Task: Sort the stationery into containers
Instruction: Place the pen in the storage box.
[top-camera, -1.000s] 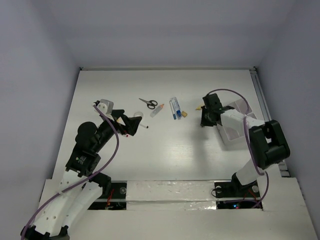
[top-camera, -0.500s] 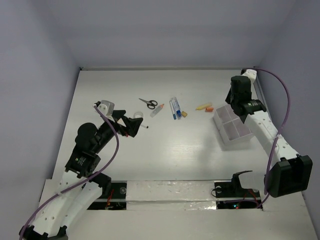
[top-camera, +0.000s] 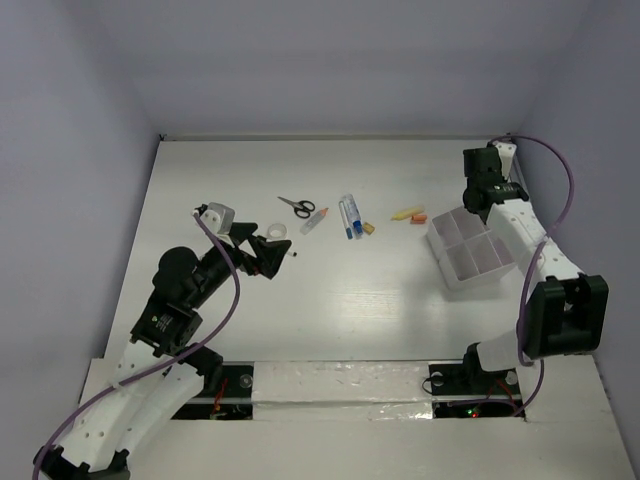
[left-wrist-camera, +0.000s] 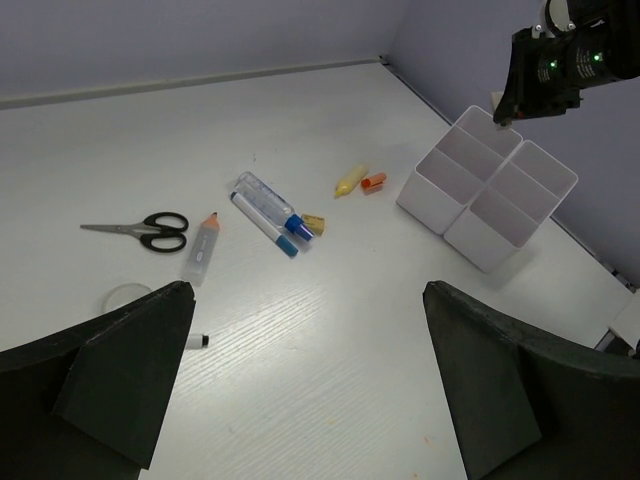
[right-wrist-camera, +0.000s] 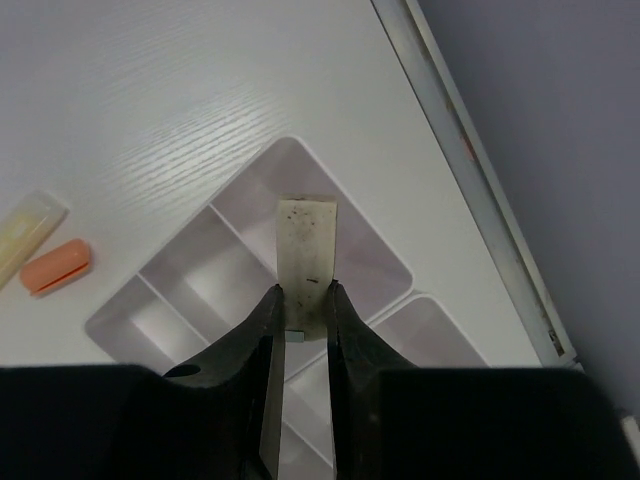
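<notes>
My right gripper (top-camera: 480, 196) is shut on a flat cream-white piece (right-wrist-camera: 306, 245) and holds it above the back compartments of the white containers (top-camera: 470, 262), also in the right wrist view (right-wrist-camera: 375, 255). My left gripper (top-camera: 262, 252) is open and empty above the table; a white pen with a black tip (left-wrist-camera: 197, 340) lies by its left finger. Further back lie black-handled scissors (left-wrist-camera: 140, 231), an orange-capped tube (left-wrist-camera: 201, 250), blue-and-white pens (left-wrist-camera: 272, 210), a yellow piece (left-wrist-camera: 350, 180) and an orange piece (left-wrist-camera: 373, 181). The containers (left-wrist-camera: 490, 190) look empty.
A small clear ring (left-wrist-camera: 127, 296) lies near the left finger. A tiny tan piece (left-wrist-camera: 314, 222) sits by the pens. A metal rail (right-wrist-camera: 470, 150) runs along the table's right edge, just beyond the containers. Walls close the back and sides.
My right arm swung from near the yellow and orange pieces to the back right, over the containers. My left gripper shifted slightly to the right.
</notes>
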